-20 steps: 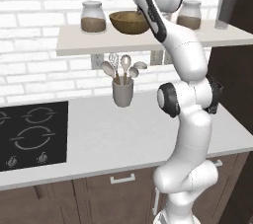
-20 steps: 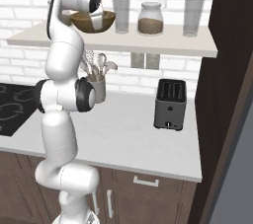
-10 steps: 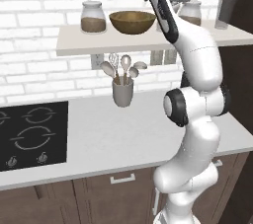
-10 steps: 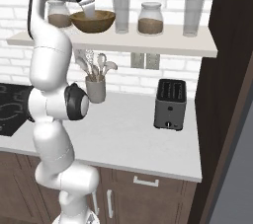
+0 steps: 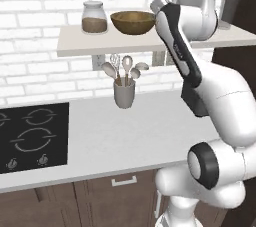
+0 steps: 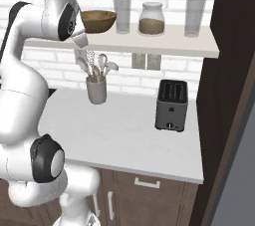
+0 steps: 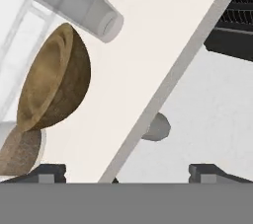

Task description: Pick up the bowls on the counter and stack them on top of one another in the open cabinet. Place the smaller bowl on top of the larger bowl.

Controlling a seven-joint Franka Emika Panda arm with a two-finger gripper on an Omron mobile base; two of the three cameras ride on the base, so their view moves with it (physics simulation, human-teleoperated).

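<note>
Bowl check, near to far: gripper [image 7: 127, 172] has its fingers spread wide, nothing between them, hanging in front of the shelf edge. Counter [image 5: 125, 131] below carries the black hob [image 5: 30, 136] at the left, the grey utensil cup [image 5: 124, 92] with spoons against the brick wall, and the toaster [image 6: 172, 104] toward the right end. No bowl sits on the counter. Up on the open cabinet [image 5: 100, 46], the larger bowl [image 5: 132, 22] stands upright on the board, apart from the gripper. Lidded jar [image 5: 94, 17] of brown stuff sits just left of it; a clear glass [image 6: 121, 14] sits just right of it, then another jar [image 6: 151, 19] and a second glass [image 6: 194, 16] further along. Can't tell whether the smaller bowl is nested inside the larger one.
</note>
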